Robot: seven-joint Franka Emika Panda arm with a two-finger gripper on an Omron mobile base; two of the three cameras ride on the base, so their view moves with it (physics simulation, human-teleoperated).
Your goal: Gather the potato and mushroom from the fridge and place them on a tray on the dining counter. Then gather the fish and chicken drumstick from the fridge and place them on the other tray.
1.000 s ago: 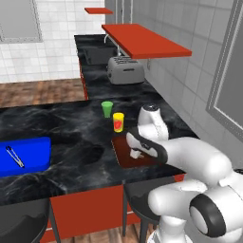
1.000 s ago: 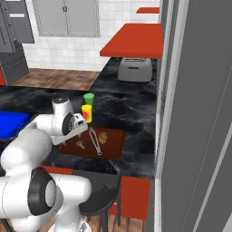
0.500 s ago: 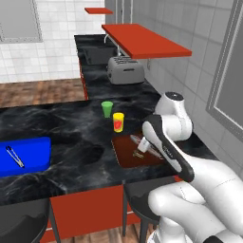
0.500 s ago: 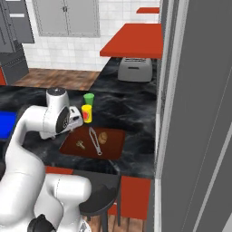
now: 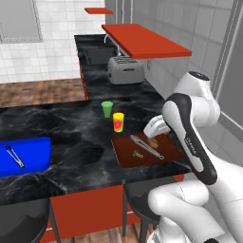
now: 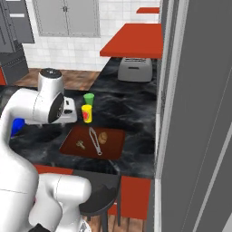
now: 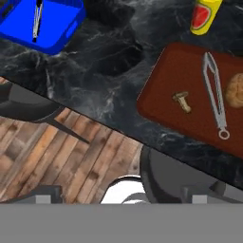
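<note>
Nearest, white arm's two-finger gripper (image 5: 153, 127) with jaws apart, holding nothing, raised well clear of dark-red rectangular tray (image 5: 167, 154) carrying small tan mushroom (image 7: 182, 102) and round brown potato (image 7: 234, 91) beside metal tongs (image 7: 215, 95); farther left, bright blue flat tray (image 5: 38, 153) for later fish and drumstick.

Tan potato (image 7: 234, 91) and small mushroom (image 7: 182, 102) on brown tray (image 7: 163, 88), blue tray (image 7: 54, 35) apart, dining counter (image 5: 76, 142)

- Rendered home kitchen.
- Black marble dining counter (image 5: 71, 137) on red base, dark stools (image 5: 23, 223) tucked under.
- Toaster (image 5: 124, 70) and sink (image 5: 97, 53) on back counter.
- White tiled walls, grey wall cabinet (image 6: 67, 17), wood plank floor (image 7: 52, 161).
</note>
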